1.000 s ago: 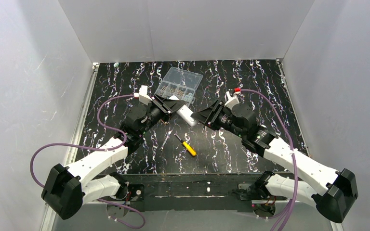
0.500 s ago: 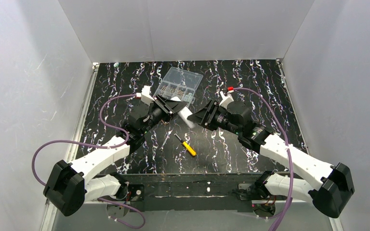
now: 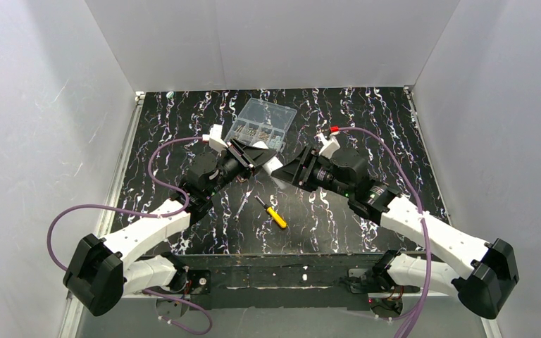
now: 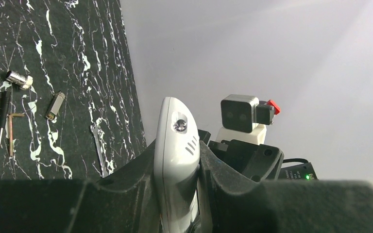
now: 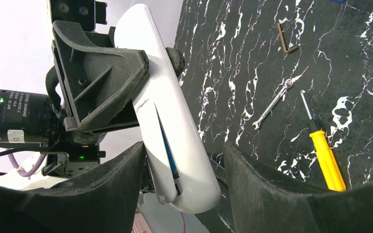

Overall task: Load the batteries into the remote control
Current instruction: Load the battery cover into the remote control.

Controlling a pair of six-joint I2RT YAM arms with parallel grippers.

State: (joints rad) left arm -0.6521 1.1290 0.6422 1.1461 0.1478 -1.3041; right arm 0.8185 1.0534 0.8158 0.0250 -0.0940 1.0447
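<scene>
Left hand (image 3: 252, 156): clenched on the remote control (image 5: 167, 111), its pads on opposite sides, holding it aloft over the surface (image 3: 366, 116).
Right hand (image 5: 184, 187): released. Its fingers straddle the remote control's free end, with a gap showing on one side.
Position: the remote control bridges the two hands near the middle of the surface, just in front of the clear box (image 3: 262, 121) and well apart from the yellow screwdriver (image 5: 326, 158).
Batteries (image 5: 168, 149): only a blue sliver shows in the open slot along the remote control's side. How many are seated cannot be told.
Handling (judged): a light, stiff shell of smooth plastic, probably slippery. The rounded ends offer poor purchase.
Hold point (judged): across the flat sides, clear of the open slot, so that no pad blocks the cells.
</scene>
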